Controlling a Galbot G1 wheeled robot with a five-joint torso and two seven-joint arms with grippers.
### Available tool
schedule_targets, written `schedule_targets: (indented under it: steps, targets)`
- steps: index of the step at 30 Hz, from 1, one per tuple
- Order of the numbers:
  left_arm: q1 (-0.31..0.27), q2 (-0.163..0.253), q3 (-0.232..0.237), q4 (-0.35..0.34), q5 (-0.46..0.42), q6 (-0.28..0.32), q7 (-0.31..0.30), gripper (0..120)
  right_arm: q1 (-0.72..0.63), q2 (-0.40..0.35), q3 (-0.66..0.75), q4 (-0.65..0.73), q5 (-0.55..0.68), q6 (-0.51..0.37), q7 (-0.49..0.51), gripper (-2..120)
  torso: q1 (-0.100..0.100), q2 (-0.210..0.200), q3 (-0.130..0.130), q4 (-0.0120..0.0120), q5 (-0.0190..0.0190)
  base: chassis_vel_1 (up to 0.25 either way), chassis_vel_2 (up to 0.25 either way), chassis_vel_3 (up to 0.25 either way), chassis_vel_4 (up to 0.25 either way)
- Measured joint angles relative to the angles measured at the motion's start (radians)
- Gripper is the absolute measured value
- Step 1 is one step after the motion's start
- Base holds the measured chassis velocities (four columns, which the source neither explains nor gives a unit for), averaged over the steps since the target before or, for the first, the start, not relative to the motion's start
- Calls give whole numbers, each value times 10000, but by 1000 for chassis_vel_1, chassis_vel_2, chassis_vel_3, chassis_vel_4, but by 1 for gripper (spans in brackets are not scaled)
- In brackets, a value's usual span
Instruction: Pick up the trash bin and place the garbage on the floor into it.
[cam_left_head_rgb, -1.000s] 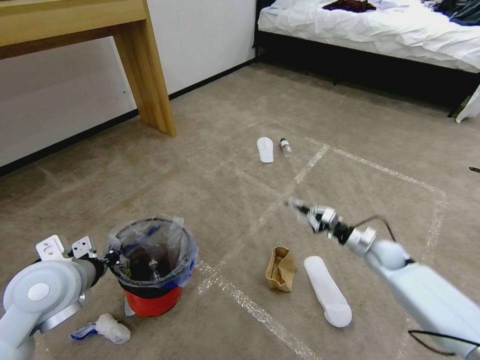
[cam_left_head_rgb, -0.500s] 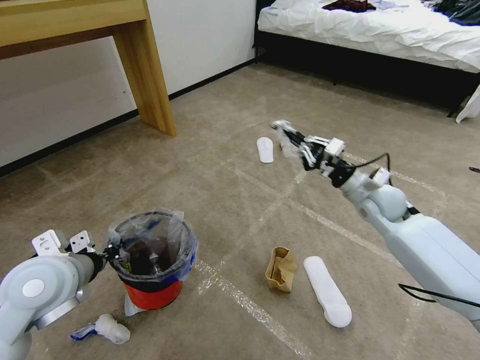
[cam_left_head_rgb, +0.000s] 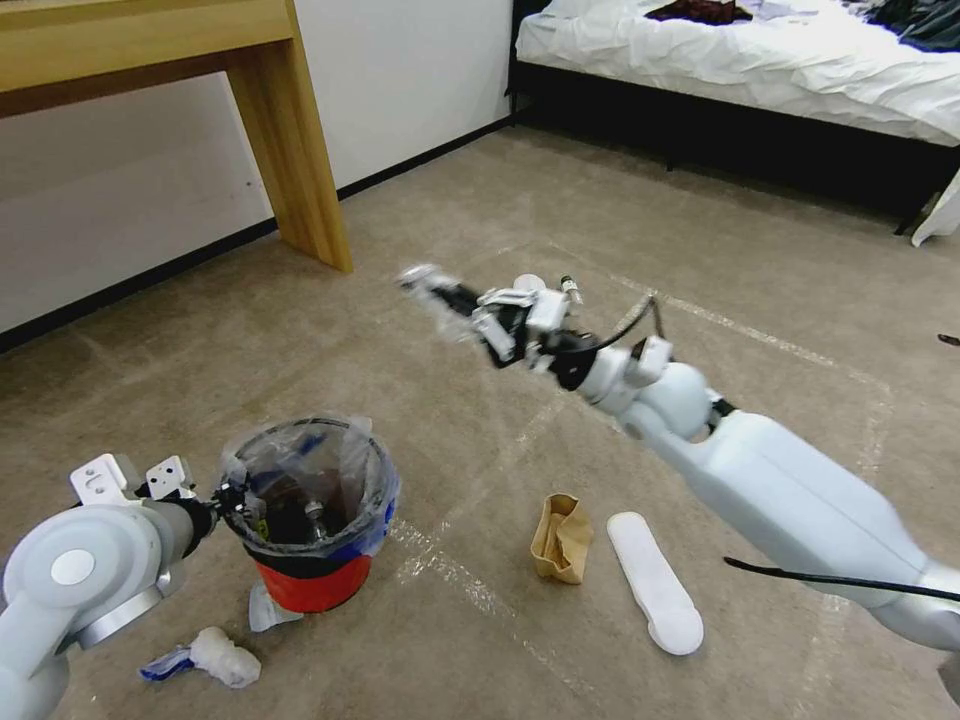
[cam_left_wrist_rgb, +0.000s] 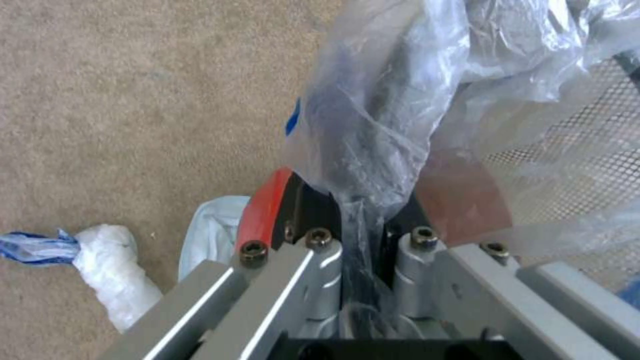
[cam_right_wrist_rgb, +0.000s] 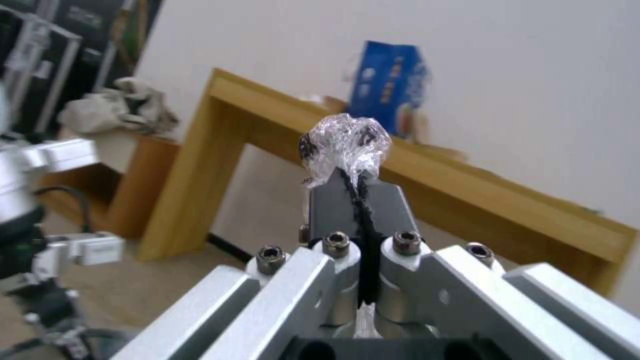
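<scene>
At the left, the left gripper (cam_left_wrist_rgb: 363, 220) has its jaws clenched on the rim and clear liner of the trash bin (cam_left_head_rgb: 308, 570), a red bucket with a blue band that appears lifted slightly off the carpeted floor (cam_left_head_rgb: 450, 200). Just beside it lie a crumpled white wad (cam_left_head_rgb: 222, 655) and a scrap of clear plastic (cam_left_head_rgb: 262, 607). To do this step well, the bin should stay level and steady with its mouth open upward. Farther right and higher, the right gripper (cam_right_wrist_rgb: 347, 165) reaches over the floor with jaws clenched on a small ball of crumpled clear wrap (cam_right_wrist_rgb: 343, 142); it looks best to bring that ball squarely above the bin's opening before releasing, since such light film could catch on the liner's edge. On the floor lie a brown paper bag (cam_left_head_rgb: 560, 540), a white slipper (cam_left_head_rgb: 655, 582), and farther off a small bottle (cam_left_head_rgb: 570, 288). A blue packet (cam_right_wrist_rgb: 390, 87) stands on the wooden bench (cam_right_wrist_rgb: 467, 185); its print cannot be read, nor any marks on the liner.
</scene>
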Motion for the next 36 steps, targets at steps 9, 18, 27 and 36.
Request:
schedule_targets:
  steps: [9, 18, 27, 36]
  targets:
    - [72, -29, -14, -56, 30, -11, -5, 4, 303, 724, -1132, -406, -413, 16, 58, 0, 0, 0, 0, 0, 2, 0, 0, 0, 0]
    - [208, -223, -66, -122, 126, -12, -23, 4, 659, 1565, -1873, -1035, -575, 79, 100, 0, 0, 0, 0, 0, 2, 0, 0, 0, 0]
    - [174, -265, -23, -92, 144, 11, -27, 4, 771, 1972, -2332, -1497, -654, 192, 53, 0, 0, 1, 0, 0, 2, 0, 0, 0, 0]
    - [96, -322, 19, 1, 173, 42, -8, 4, 508, 2140, -2584, -1650, -874, 257, 45, 0, 0, 1, 0, 0, 2, 0, 0, 0, 0]
